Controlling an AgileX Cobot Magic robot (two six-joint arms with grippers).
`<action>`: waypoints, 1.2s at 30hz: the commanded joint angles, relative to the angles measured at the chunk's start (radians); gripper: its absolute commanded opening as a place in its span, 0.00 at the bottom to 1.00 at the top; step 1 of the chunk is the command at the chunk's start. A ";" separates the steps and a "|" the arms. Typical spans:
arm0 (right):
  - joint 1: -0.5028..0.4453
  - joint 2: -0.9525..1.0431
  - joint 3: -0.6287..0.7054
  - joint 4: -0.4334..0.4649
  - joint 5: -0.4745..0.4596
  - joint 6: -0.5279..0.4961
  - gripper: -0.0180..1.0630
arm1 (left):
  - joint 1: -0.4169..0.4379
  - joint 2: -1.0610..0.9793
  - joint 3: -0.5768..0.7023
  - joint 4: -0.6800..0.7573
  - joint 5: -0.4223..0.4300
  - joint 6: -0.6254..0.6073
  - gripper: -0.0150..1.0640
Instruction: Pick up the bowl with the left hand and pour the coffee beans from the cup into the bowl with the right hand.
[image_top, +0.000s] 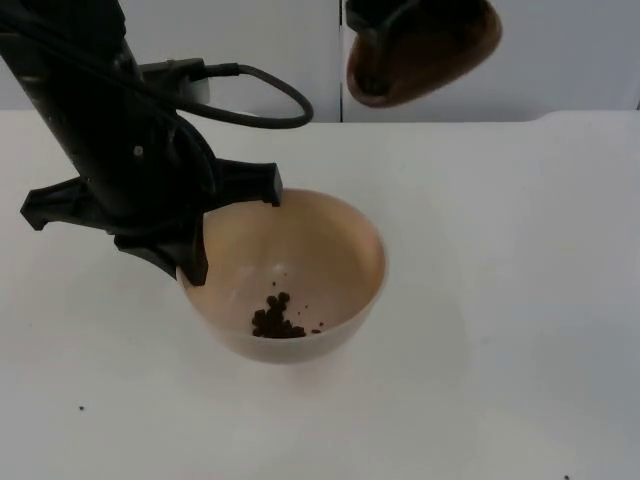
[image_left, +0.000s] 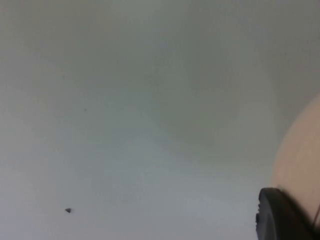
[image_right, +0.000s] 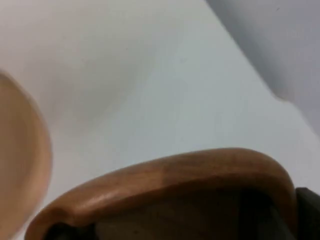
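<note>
Holding the bowl (image_top: 290, 270) by its rim at about 9 o'clock, my left gripper (image_top: 215, 225) had its fingers pinched on the thin wall, one inside and one outside, in the top view. The bowl sat at the centre of the table (image_top: 520, 300), and I could not tell whether it was lifted clear or resting on it. A small heap of beans (image_top: 277, 318) lay at the bottom of the bowl, toward 6 o'clock. Two tiny dark specks (image_top: 81, 407) lay on the table, at 8 and 4 o'clock from the bowl, well apart from it.

The cup (image_top: 425, 50), brown and wooden-looking, hung tipped at 1 o'clock from the bowl, high against the wall (image_top: 560, 50), its dark mouth turned down toward the bowl. My right gripper (image_top: 368, 22) held it at the rim; the fingers' set I could not tell. From the right wrist camera the cup's rounded rim (image_right: 175, 175) arched in front of the bowl's edge (image_right: 25, 165).

I judged the bowl light and stiff, with a smooth wall that might slip under a one-sided rim pinch, so a firm hold seemed wise. The cup looked light and rigid, best gripped at its rim. The beans, small and hard, would likely bounce and scatter.
</note>
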 joint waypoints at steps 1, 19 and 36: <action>-0.029 -0.012 -0.004 0.059 -0.017 -0.002 0.02 | -0.002 -0.005 -0.005 -0.013 -0.004 -0.008 0.01; -0.243 -0.012 -0.002 0.389 -0.021 -0.076 0.02 | -0.002 -0.005 -0.005 -0.007 -0.003 -0.008 0.01; -0.333 -0.010 0.002 0.423 -0.055 -0.052 0.02 | 0.058 0.024 -0.005 0.038 -0.102 -0.008 0.01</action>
